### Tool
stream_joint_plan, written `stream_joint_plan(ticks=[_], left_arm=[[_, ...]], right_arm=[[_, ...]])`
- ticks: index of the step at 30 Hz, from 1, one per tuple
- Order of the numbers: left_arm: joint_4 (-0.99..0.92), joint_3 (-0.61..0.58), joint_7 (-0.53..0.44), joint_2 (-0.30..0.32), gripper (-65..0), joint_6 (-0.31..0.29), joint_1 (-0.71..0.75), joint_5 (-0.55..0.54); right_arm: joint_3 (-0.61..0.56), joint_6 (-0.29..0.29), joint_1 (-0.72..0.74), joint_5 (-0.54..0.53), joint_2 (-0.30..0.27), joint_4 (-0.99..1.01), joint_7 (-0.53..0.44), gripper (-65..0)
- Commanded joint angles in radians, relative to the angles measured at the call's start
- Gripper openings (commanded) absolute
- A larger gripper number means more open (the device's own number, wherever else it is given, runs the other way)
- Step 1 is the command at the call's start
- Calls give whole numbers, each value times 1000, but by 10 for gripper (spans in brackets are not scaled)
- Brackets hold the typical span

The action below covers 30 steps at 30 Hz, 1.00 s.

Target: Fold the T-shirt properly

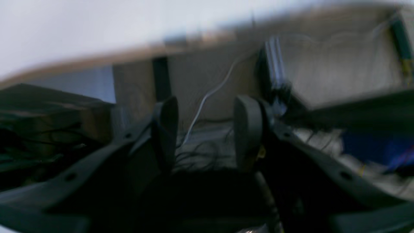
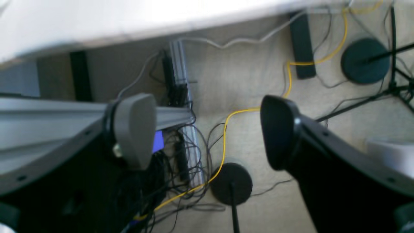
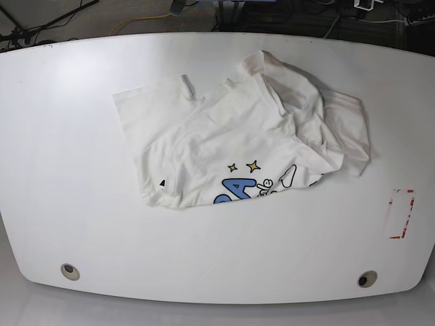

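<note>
Heads up, here's what you've got. Near edge of white surface (image 3: 61, 204): bare, two round grommets (image 3: 68, 272), red-outlined marker (image 3: 401, 214) at one side. Mid surface: T-shirt (image 3: 238, 136) lying crumpled, part of blue print and two yellow stars (image 3: 253, 166) showing at its near hem, sleeve bunched toward far side. Neither arm shows in base view. Left gripper (image 1: 207, 126): fingers apart, nothing between them, view blurry. Right gripper (image 2: 207, 129): spread wide, empty, over floor with yellow cable (image 2: 223, 145) and round stand bases (image 2: 231, 183).
</note>
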<state>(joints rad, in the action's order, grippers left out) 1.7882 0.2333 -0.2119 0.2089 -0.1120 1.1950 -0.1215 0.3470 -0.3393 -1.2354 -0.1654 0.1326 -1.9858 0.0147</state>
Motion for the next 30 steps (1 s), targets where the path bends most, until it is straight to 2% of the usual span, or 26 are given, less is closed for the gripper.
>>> stream_joint_plan(ticks=[1, 3, 6, 10, 14, 18, 22, 26, 28, 30], left_arm=[[34, 22, -22, 5, -392, 4, 30, -82], [43, 36, -22, 10, -392, 4, 29, -154], [45, 51, -22, 13, -392, 4, 21, -206], [45, 56, -22, 11, -389, 4, -14, -215], [45, 57, -22, 5, -389, 4, -27, -215], [45, 57, -22, 5, -388, 4, -28, -215], [54, 57, -22, 5, -379, 4, -28, -215], [74, 57, -22, 4, -269, 4, -28, -215], [83, 57, -22, 4, -235, 4, -28, -215], [88, 57, -21, 4, -229, 4, -27, -215]], right_arm=[[7, -4, 4, -13, -4, -23, -20, -170], [24, -5, 55, -13, -4, -23, -20, -170], [25, -28, 122, -12, -4, -19, -19, -170], [27, -74, 205, -6, -4, -17, -19, -171], [22, -85, 286, -3, -4, -20, -12, -170], [19, -137, 391, -4, -23, -27, 77, -170], [22, -189, 521, -13, -57, -25, 222, -170], [25, -235, 650, -4, -57, -20, 337, -170], [25, -257, 708, -3, -57, -20, 400, -170], [25, -278, 782, -3, -57, -19, 486, -170]])
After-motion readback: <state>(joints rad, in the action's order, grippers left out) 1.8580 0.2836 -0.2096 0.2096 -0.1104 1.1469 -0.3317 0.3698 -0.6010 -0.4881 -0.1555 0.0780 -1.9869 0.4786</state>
